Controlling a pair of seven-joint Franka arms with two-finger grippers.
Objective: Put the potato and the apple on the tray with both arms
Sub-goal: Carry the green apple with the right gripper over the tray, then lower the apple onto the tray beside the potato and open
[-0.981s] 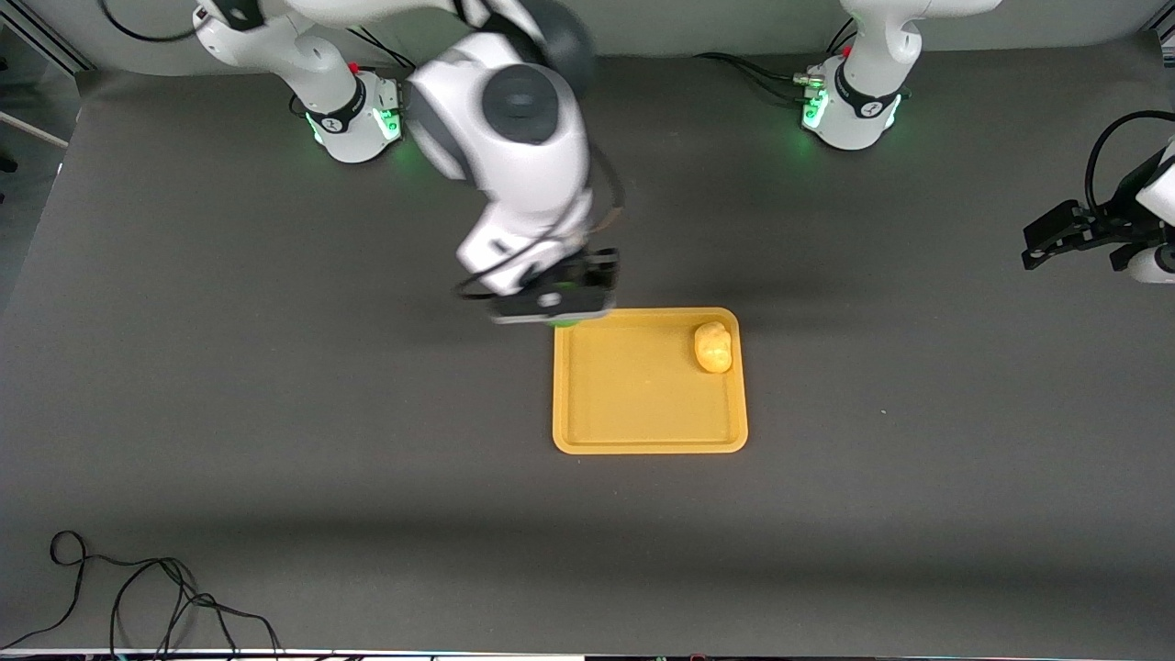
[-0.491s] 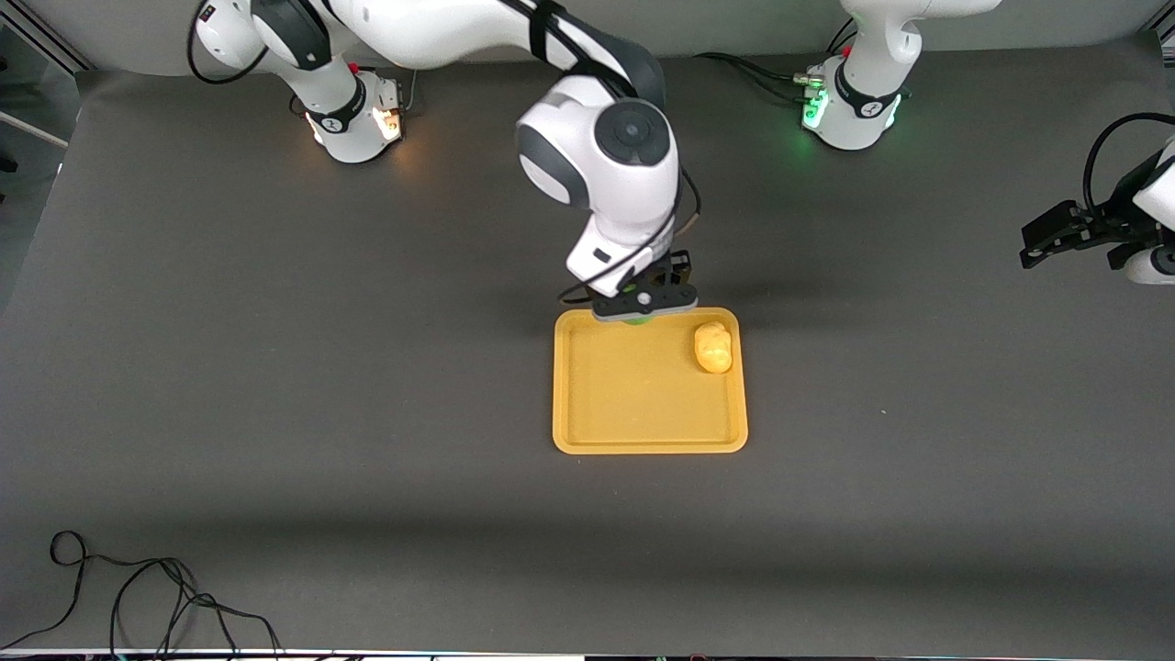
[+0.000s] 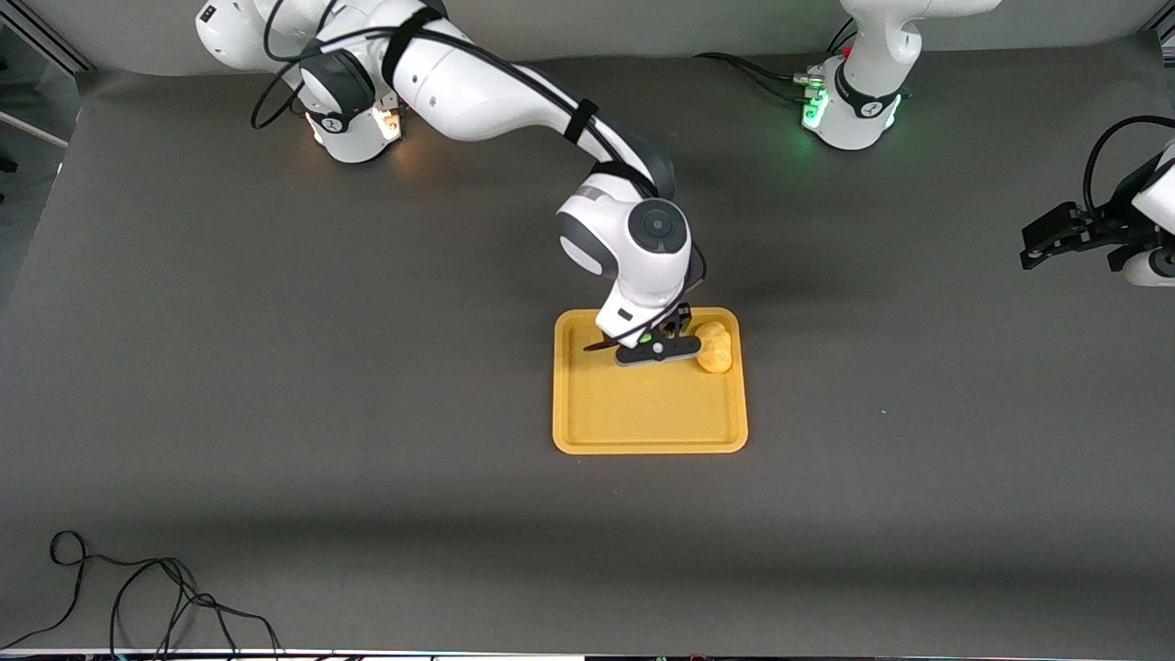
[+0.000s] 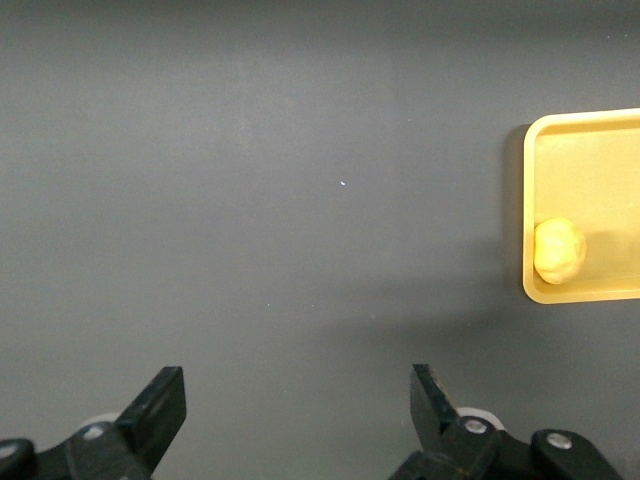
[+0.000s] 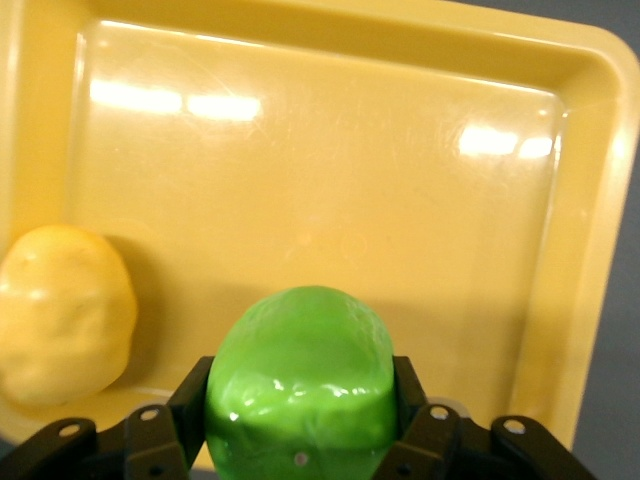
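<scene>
So 1 potato [image 3: 713,347] on tray [image 3: 648,415]; right end effector [image 3: 657,350] grips 1 apple [image 5: 300,378].

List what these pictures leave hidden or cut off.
- Apple: front view, hidden under the right pincer; whether it touches the tray is unclear.
- Potato: front view, partly covered by that pincer.
- Left pincer: left wrist view, fingers cut off by the edge.

Potato [image 3: 714,347] lies in tray [image 3: 643,431], at the corner toward left arm's end, farther from front camera. Apple [image 5: 300,385] held over tray, just beside potato. Tray mid-table, between both bases.
</scene>
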